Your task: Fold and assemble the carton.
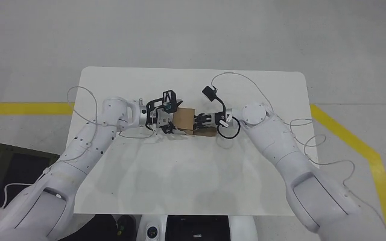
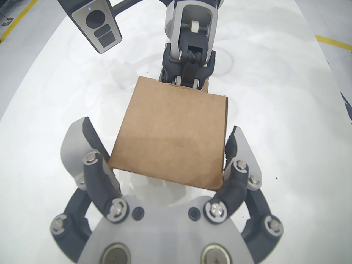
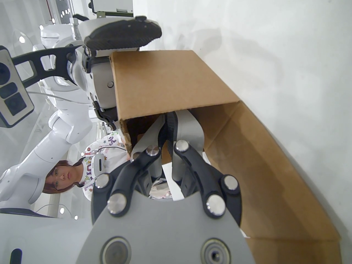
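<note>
The carton (image 1: pixel 184 119) is held as an open tube at the middle of the table (image 1: pixel 253 181). It is straddled at 1 end by the spread left gripper (image 2: pixel 161 127). The right gripper (image 3: pixel 167 123), fingers pressed together, is set inside the other end. The flaps are judged not yet closed.

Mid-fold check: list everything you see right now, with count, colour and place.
carton: one, brown, mid-table between both grippers, one end open.
table: one, white, under the carton.
floor tape: two stretches, yellow, on the grey floor at either side of the table.
left gripper: one, grey and black, fingers spread on opposite sides of the carton at one end.
right gripper: one, grey and black, fingers together inside the carton's open end.
</note>
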You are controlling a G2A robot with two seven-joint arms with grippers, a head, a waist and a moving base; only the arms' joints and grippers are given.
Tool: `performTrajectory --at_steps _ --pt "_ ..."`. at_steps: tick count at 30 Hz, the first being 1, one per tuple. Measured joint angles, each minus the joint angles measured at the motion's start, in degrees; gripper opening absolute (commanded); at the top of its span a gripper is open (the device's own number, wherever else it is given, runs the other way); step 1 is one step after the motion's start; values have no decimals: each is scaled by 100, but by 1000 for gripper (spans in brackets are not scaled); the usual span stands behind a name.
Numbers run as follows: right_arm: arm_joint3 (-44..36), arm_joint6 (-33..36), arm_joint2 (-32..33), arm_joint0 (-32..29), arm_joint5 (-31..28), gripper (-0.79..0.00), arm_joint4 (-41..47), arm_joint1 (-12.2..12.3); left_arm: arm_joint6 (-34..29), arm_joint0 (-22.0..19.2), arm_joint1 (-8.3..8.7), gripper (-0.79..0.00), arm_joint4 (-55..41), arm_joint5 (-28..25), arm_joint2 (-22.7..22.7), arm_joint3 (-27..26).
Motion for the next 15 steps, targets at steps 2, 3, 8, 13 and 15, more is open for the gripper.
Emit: performTrajectory --at_steps 2,3,8,13,15 --pt "31 24 41 21 -6 -785 -8 15 -3 3 2 0 0 0 -8 -4" --pt "38 37 62 29 -4 -785 -19 27 -3 4 3 0 -2 0 -13 -5" --pt "-19 48 252 18 50 -785 -127 156 -8 17 11 0 -41 0 -42 -1" --pt "-292 -39 565 -132 132 -785 -298 382 -23 38 16 0 -122 0 -75 18" --pt "-455 -48 696 -217 203 -785 -372 477 -36 42 18 0 -139 0 -83 13"
